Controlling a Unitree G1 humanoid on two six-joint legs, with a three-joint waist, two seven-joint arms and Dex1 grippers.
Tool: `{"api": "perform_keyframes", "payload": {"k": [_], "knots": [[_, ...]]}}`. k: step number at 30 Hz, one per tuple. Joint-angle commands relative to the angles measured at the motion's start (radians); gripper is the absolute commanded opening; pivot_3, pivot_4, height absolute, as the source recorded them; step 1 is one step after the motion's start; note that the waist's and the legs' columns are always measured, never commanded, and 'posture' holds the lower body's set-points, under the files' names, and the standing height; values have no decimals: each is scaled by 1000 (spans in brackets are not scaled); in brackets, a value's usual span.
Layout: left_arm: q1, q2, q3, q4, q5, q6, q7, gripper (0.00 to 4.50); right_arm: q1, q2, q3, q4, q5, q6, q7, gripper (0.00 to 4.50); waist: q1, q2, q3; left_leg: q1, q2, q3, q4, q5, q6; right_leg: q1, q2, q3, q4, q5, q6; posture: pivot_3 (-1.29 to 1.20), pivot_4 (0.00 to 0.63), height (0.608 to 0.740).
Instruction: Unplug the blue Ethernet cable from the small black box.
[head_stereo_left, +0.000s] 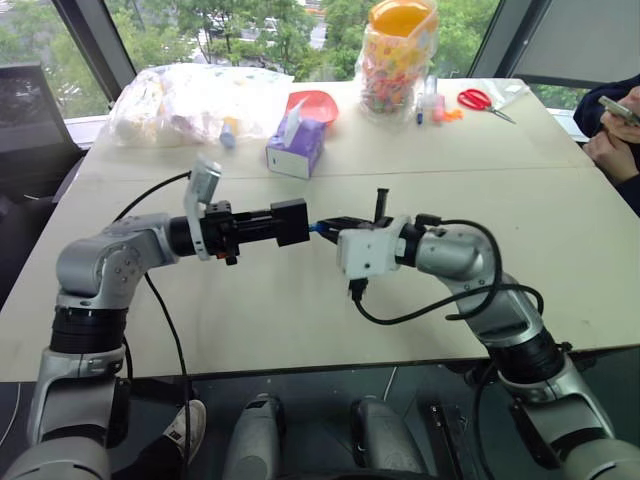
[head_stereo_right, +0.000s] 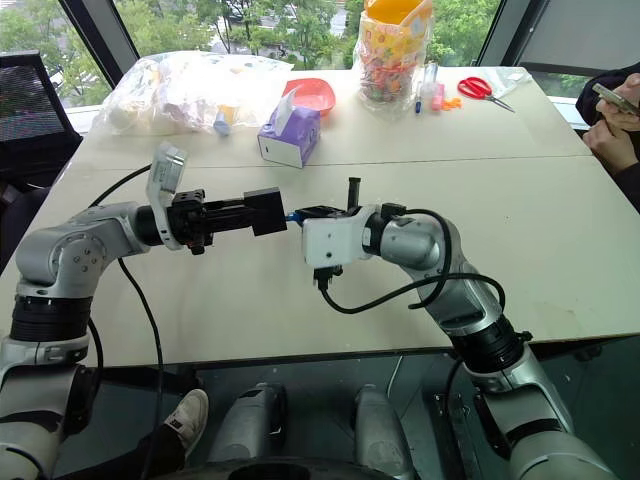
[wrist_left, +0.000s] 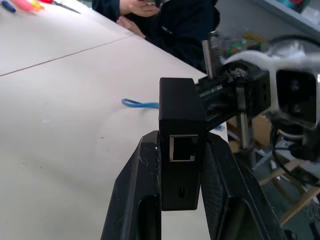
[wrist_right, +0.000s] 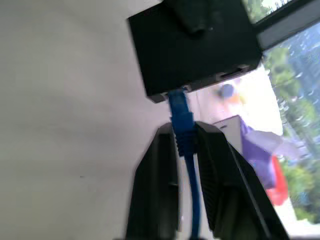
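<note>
I have both arms raised over the pale beige desk, which shows a seam line across its middle. My left gripper is clamped on the small matte black plastic box, held in the air above the desk, with an open port facing the left wrist camera. My right gripper faces it from the other side; its two black fingers sit close on either side of the thin bright-blue Ethernet cable, right at the boot. The plug is still seated in the box's edge.

Far side of the desk: purple-and-white tissue box, red bowl, clear plastic bag of items, tall clear jar of colourful pieces with an orange lid, red-handled scissors. A person's hands holding a phone at the desk's right edge. Large windows behind, green trees outside.
</note>
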Motion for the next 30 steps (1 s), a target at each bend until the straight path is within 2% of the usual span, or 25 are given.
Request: {"api": "perform_keyframes", "payload": {"k": [1, 3, 5, 7, 9, 13, 18, 22, 23, 26, 30], "knots": [[-4, 31, 7, -30, 9, -44, -49, 475, -78, -12, -115, -45, 254, 265, 119, 2203, 1, 0, 0, 0, 0, 0, 0, 0, 0, 0, 0, 0, 0, 0, 0, 0, 150, 735], [-6, 35, 5, -31, 11, -51, -58, 475, -109, -25, -151, -44, 368, 419, 155, 3336, 2, 0, 0, 0, 0, 0, 1, 0, 0, 0, 0, 0, 0, 0, 0, 0, 150, 735], [-12, 44, 3, -35, 6, -53, -79, 475, -173, -5, -232, -27, 552, 678, 174, 4374, 1, 0, 0, 0, 0, 0, 1, 0, 0, 1, 0, 0, 0, 0, -1, 0, 150, 735], [-22, 55, 6, -42, -4, -51, -100, 475, -254, 12, -292, 56, 692, 931, 185, 4449, 0, 0, 0, 0, 0, 0, 0, 0, 1, 0, 0, 0, 0, 0, -1, 0, 150, 735], [-28, 61, 10, -52, -13, -49, -116, 475, -280, -17, -258, 106, 735, 1020, 199, 4449, -1, 0, 0, 0, 1, 0, 0, 0, 1, 0, 0, 0, 1, 0, -1, 0, 150, 735], [-25, 65, 16, -73, -21, -46, -127, 475, -319, -7, -220, 204, 789, 1109, 175, 4449, -1, 0, 0, 0, 0, 0, 0, -1, 1, -1, -1, 0, 0, 0, -1, 0, 150, 735], [-21, 69, 21, -83, -29, -42, -127, 475, -346, -6, -180, 266, 815, 1112, 159, 4449, -1, 0, 0, -2, 0, 0, 0, -1, 1, -2, -1, 0, 0, 0, -1, 0, 150, 735], [-16, 72, 23, -100, -44, -31, -123, 475, -375, 10, -162, 316, 823, 1094, 147, 3211, -2, 0, 0, -2, 0, 0, 0, -1, 1, -2, -1, 0, 0, 0, -1, 0, 150, 735], [-15, 71, 23, -102, -45, -29, -122, 475, -380, 10, -158, 321, 826, 1092, 146, 2548, -1, 0, 0, -2, 0, 0, 0, -1, 1, -2, 0, 0, 0, 0, -1, 0, 150, 735], [-7, 71, 23, -106, -47, -31, -119, 475, -389, 6, -144, 330, 829, 1082, 147, 1070, -1, 0, 0, -2, 0, 0, 0, -1, 1, -2, 0, 0, 0, 0, -1, 0, 150, 735], [3, 70, 23, -109, -51, -34, -114, 475, -400, -2, -127, 331, 839, 1073, 157, 1070, -1, 0, 0, -2, 0, 0, 0, -1, 1, -2, 0, 0, 0, 0, -1, 0, 150, 735]]}}
